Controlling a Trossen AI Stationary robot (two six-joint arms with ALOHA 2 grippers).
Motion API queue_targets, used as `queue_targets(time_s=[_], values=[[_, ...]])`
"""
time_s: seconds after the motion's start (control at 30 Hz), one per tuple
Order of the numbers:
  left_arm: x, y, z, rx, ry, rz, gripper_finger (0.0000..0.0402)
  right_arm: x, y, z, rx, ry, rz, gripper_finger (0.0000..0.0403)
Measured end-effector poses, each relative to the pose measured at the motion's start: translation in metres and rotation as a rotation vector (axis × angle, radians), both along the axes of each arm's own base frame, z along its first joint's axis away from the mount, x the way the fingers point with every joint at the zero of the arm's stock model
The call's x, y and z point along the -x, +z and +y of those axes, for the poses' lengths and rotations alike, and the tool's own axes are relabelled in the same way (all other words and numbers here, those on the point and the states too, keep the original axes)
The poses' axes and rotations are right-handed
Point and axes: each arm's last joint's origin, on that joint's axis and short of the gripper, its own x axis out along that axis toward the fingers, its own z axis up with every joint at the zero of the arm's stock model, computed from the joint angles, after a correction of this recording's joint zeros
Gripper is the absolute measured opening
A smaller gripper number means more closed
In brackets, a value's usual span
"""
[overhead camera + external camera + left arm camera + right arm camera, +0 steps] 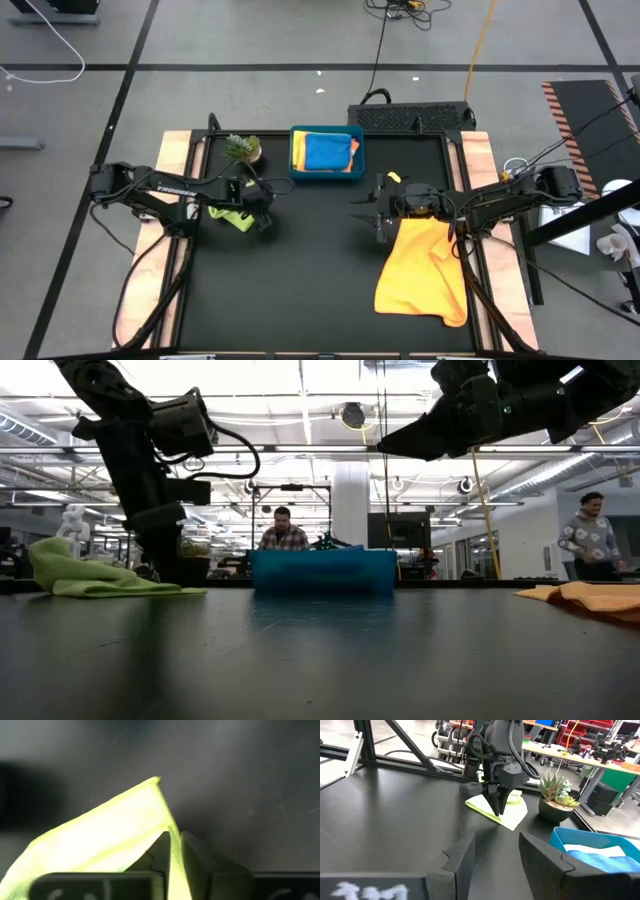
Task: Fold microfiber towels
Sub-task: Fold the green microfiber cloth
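Two towels lie out on the black tabletop (300,260): a lime green towel (231,215) at the left, and an orange towel (422,272) spread at the right. The left pincer (264,215) is clamped on an edge of the lime one, the cloth pressed between its fingers (197,857). The right pincer (377,212) hangs high above the tabletop at the orange towel's far edge, fingers parted and holding nothing. At the back, the teal tray (326,176) holds a blue towel (327,152) on top of yellow and orange ones. A small potted plant (243,150) stands beside the tray.
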Motion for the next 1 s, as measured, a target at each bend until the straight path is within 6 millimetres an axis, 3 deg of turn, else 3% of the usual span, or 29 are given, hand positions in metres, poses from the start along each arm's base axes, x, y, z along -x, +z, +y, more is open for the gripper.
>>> queue_targets(time_s=[0.27, 0.43, 1.0], values=[[0.0, -0.006, 0.0, 0.005, 0.003, 0.042, 0.0141, 0.002, -0.004, 0.0, -0.002, 0.0, 0.009, 0.0146], [-0.001, -0.013, 0.001, -0.014, 0.03, 0.074, 0.0168, 0.002, -0.005, 0.0, -0.002, 0.0, 0.009, 0.0146], [0.001, -0.014, 0.008, -0.011, 0.05, 0.087, 0.0108, 0.002, -0.005, 0.0, -0.002, -0.001, 0.012, 0.0146]])
